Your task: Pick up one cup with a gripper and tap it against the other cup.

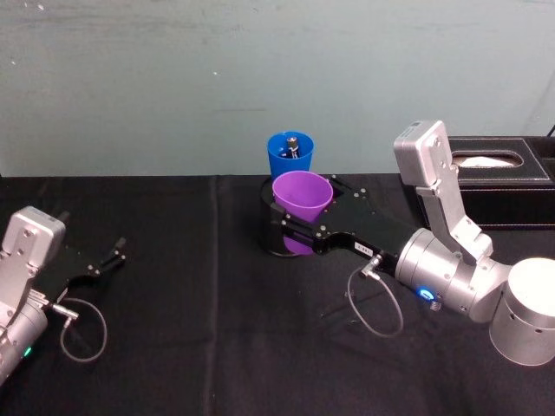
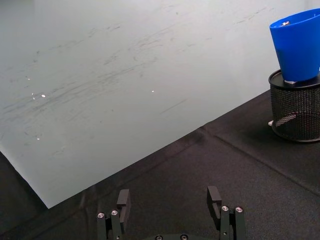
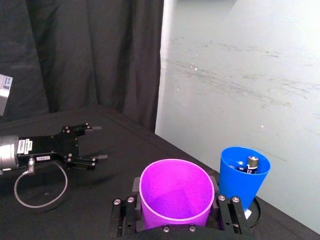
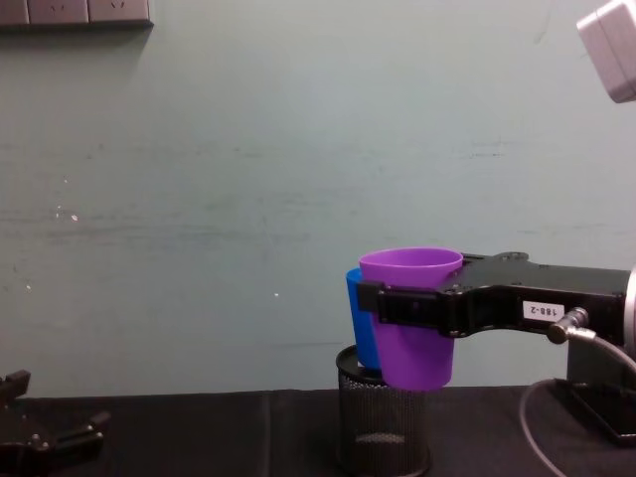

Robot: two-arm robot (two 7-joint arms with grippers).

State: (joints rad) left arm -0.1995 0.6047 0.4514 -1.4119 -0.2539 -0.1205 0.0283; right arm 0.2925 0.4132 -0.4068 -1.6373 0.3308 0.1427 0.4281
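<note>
Plastic this thin seems light, slick and crushable, so we favour the upper-wall hold of our right end effector [image 4: 393,303], clamped around the purple cup [image 4: 412,348] above the worktop [image 1: 191,347], blue cup [image 1: 289,158] just beyond it; left end effector [image 2: 170,200] idles spread, well apart.

The other cup [image 1: 290,156] is sitting on the upturned pen holder [image 4: 381,427], which is standing at the middle of the table [image 1: 173,347], near the wall [image 1: 130,87] behind. A battery [image 1: 292,144] is lying inside this cup. The held cup [image 1: 303,196] is hanging upright above the table between the fingers of the right gripper [image 3: 178,212], just before the other cup; if they are touching, I cannot tell. The tissue box [image 1: 503,182] is lying at the right, behind the right arm. The left gripper [image 1: 117,251] is resting at the left, well apart, with its fingers spread.
</note>
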